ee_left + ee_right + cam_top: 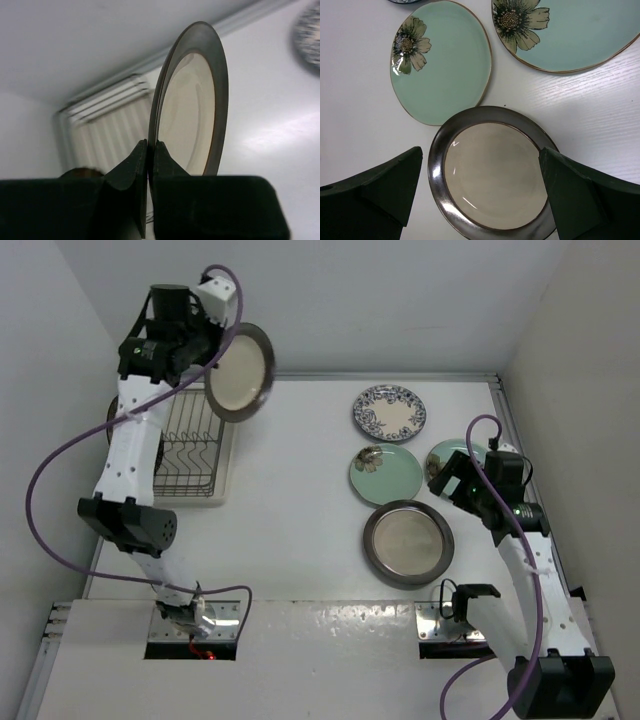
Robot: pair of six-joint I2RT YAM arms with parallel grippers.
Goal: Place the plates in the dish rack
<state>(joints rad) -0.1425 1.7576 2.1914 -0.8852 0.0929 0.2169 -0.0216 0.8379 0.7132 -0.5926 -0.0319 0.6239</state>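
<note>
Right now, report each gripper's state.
Left gripper: shut on the rim of a dark-rimmed cream plate, held on edge near the dish rack.
Right gripper: open, empty, over a grey-rimmed plate.

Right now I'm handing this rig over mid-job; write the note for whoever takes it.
Left fingers: shut on the raised plate, on edge above the dish rack.
Right fingers: open, over the grey-rimmed plate flat on the table.
Two mint plates and the blue-and-white plate lie beyond it.
Done: unclear, the left arm hides much of the rack.
Left: slot the raised plate, load the other four.
</note>
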